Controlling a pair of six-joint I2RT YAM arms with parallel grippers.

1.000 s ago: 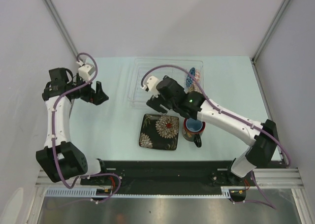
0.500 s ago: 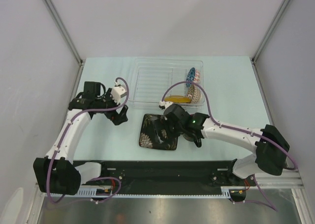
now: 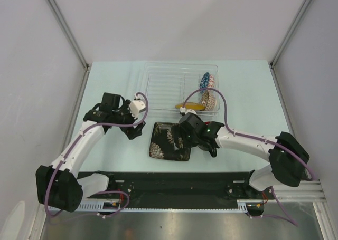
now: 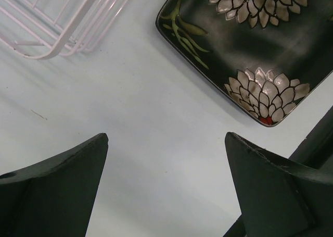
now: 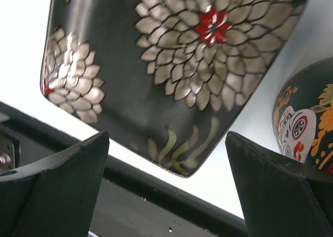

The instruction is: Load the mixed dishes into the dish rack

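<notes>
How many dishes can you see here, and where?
4. In the clear rack: the mosaic bowl and the yellow plate. On the table: the dark square plate and, largely hidden under the right arm, the mug. More could be hidden.

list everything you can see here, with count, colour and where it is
clear plastic ribbed dish rack: one, transparent, far middle of the table
mosaic-patterned bowl: one, blue and white, on edge at the rack's right end
small round plate: one, yellow, in the rack by its near wall
square flower-patterned plate: one, dark with pale blooms, flat on the table in front of the rack
patterned mug: one, dark with orange and white motifs, on the table right of the square plate
table: one, pale blue-green, under everything
left gripper: one, black, open, over bare table left of the square plate
right gripper: one, black, open, over the square plate
</notes>
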